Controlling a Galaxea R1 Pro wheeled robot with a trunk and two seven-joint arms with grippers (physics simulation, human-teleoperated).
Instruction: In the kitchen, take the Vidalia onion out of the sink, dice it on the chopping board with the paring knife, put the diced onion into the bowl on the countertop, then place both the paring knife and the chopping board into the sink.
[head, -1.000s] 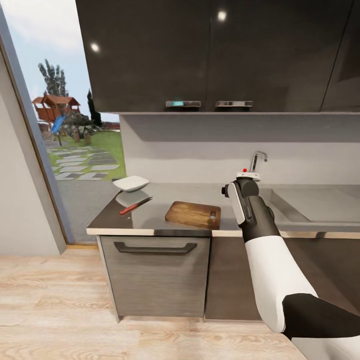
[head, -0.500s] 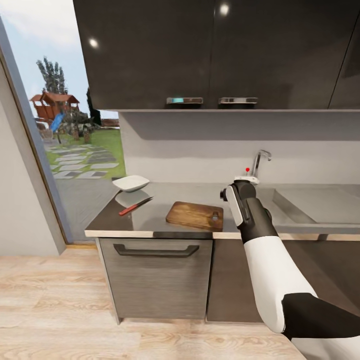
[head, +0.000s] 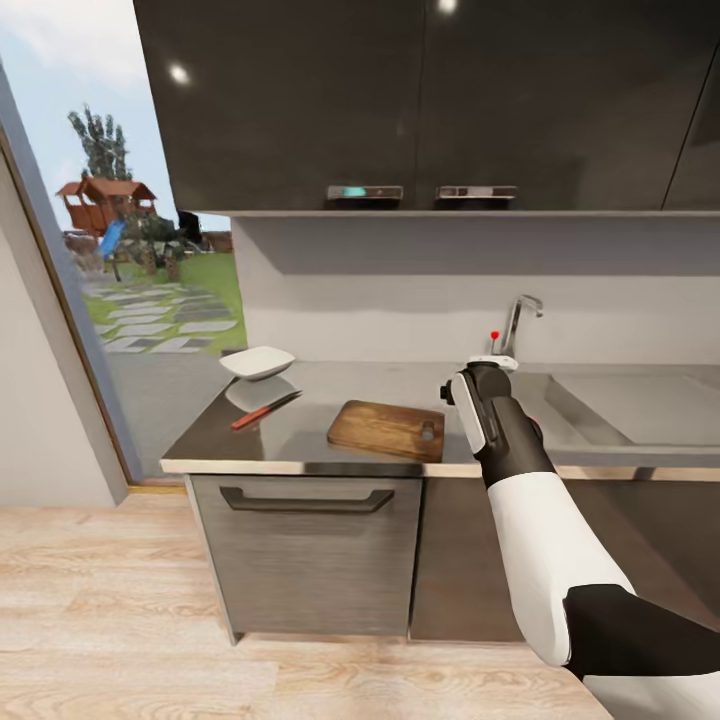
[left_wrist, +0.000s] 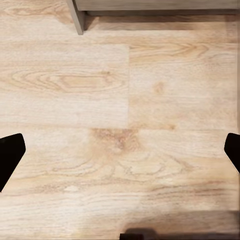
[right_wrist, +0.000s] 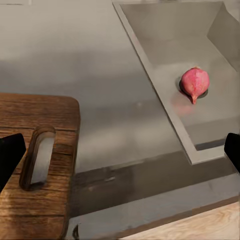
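Head view, L to R: glass door/window (head: 110, 260) w/ garden and a playhouse outside. Wood floor (head: 100, 600) below. Countertop (head: 320, 400) runs from the window side toward the R, over a dark grey cabinet w/ bar handle (head: 305, 497).

Bowl (head: 258, 362), white, near the counter's far L corner; its reflection shows on the steel under it. Paring knife (head: 264, 410), red handle, dark blade, lies flat just in front of the bowl, apart from it, angled. Chopping board (head: 387, 429) lies flat near the counter's front edge, R of the knife, well apart from it; handle slot at its R end.

R arm rises from lower R, wrist over the counter between board and sink (head: 640, 405). Chrome tap w/ red knob (head: 515, 325) stands behind the wrist. Dark upper cabinets (head: 430, 100) overhead.

R wrist view: right gripper (right_wrist: 120, 150) spread wide, only the two dark fingertips (right_wrist: 10, 157) at the frame edges, nothing between them. It hangs over bare steel between board (right_wrist: 35, 165) and basin (right_wrist: 200, 100). Vidalia onion (right_wrist: 194, 83), pinkish-red, sits in the basin on the drain, clear of the walls, untouched.

L wrist view: left gripper (left_wrist: 120, 152) also spread wide, empty, pointing down at floor planks (left_wrist: 120, 100); a cabinet leg (left_wrist: 77, 17) at the frame's edge.
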